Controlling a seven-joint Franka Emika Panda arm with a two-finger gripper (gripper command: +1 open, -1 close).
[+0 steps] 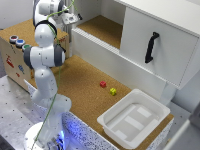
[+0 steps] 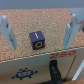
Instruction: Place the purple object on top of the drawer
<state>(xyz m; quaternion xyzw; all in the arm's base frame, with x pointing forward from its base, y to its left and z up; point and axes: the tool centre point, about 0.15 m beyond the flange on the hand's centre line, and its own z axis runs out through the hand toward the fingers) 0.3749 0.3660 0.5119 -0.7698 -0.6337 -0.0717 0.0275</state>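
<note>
Nearest in the exterior view, at 5 o'clock: a shallow tub, white smooth plastic, rectangular with rounded corners, sitting on the counter, which is grainy brown cork. Just beyond, at the tub's 10 o'clock: a yellow cube and a red cube, small, near each other but apart. At 9 o'clock: a wooden box with round coloured buttons and a cork top. Farthest, at 1 o'clock: the drawer, a big white boxy cabinet with a black bar handle and a cork-lined inner floor. Arm glossy white, rounded, reaching to 12 o'clock.

Shown only by the wrist view: the purple object, a small cube with a yellow ring on its near side face, lying on cork just behind a wooden edge printed with red digits and a blue pixel figure. Hidden from the exterior view. End effector spread wide, grey fingers standing either side of the cube and clear of it, gripping nothing.
</note>
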